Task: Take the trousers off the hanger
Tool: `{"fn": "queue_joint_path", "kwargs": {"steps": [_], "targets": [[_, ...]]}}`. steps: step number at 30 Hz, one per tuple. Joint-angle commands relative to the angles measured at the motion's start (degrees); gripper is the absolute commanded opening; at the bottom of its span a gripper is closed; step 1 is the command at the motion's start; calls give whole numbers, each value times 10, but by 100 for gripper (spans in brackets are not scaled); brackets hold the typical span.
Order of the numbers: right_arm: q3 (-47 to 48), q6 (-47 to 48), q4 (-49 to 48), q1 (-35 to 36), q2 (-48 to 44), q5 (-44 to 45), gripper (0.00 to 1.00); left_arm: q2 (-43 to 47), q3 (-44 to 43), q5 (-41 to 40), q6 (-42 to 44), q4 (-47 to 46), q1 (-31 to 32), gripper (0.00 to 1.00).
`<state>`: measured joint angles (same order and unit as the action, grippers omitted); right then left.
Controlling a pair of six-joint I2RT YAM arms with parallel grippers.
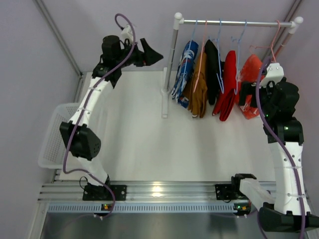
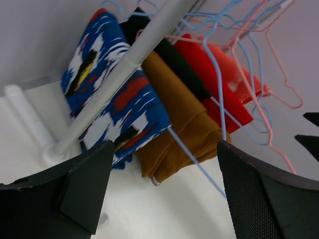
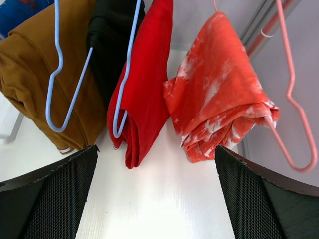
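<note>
Several trousers hang folded over wire hangers on a rail (image 1: pixel 234 22): blue patterned (image 1: pixel 185 69), tan-brown (image 1: pixel 199 85), black (image 1: pixel 213 69) and red (image 1: pixel 228 84). An orange-red speckled garment (image 1: pixel 249 82) hangs at the right end. My left gripper (image 1: pixel 152 54) is open, raised left of the rack post, empty. In its wrist view the left gripper (image 2: pixel 164 194) faces the blue trousers (image 2: pixel 114 99) and tan trousers (image 2: pixel 174 114). My right gripper (image 1: pixel 245 93) is open beside the orange-red garment. In its own view the right gripper (image 3: pixel 157 194) sits below the red trousers (image 3: pixel 147 84), touching nothing.
The rack's post (image 1: pixel 172 59) and foot (image 1: pixel 164 105) stand mid-table. A white mesh basket (image 1: pixel 52 139) hangs off the table's left edge. A pink hanger (image 3: pixel 294 109) holds the orange-red garment (image 3: pixel 219 84). Walls close in on both sides.
</note>
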<state>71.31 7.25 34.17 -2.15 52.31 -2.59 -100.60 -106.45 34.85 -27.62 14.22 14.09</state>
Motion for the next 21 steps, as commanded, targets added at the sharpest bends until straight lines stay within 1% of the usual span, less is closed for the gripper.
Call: {"fn": "queue_joint_path", "kwargs": {"steps": [1, 2, 3, 5, 8, 9, 14, 17, 21], "targets": [[47, 16, 33, -12, 11, 23, 100, -68, -79, 32, -98, -113, 30, 88], [51, 19, 35, -13, 14, 22, 99, -82, -97, 36, -137, -156, 37, 86], [53, 19, 40, -13, 20, 34, 100, -111, -102, 42, -160, -183, 41, 84], [60, 22, 43, -16, 24, 39, 99, -136, -111, 57, -218, -251, 50, 81], [62, 25, 43, -22, 30, 43, 99, -182, -133, 69, -253, -284, 64, 79], [61, 26, 43, -23, 31, 43, 99, -187, -133, 72, -261, -305, 67, 78], [51, 36, 40, -27, 32, 43, 99, -204, -133, 80, -278, -334, 88, 75], [44, 43, 35, -28, 31, 40, 99, -207, -121, 88, -288, -350, 97, 73], [29, 53, 26, -29, 22, 32, 99, -203, -100, 98, -305, -379, 108, 72]]}}
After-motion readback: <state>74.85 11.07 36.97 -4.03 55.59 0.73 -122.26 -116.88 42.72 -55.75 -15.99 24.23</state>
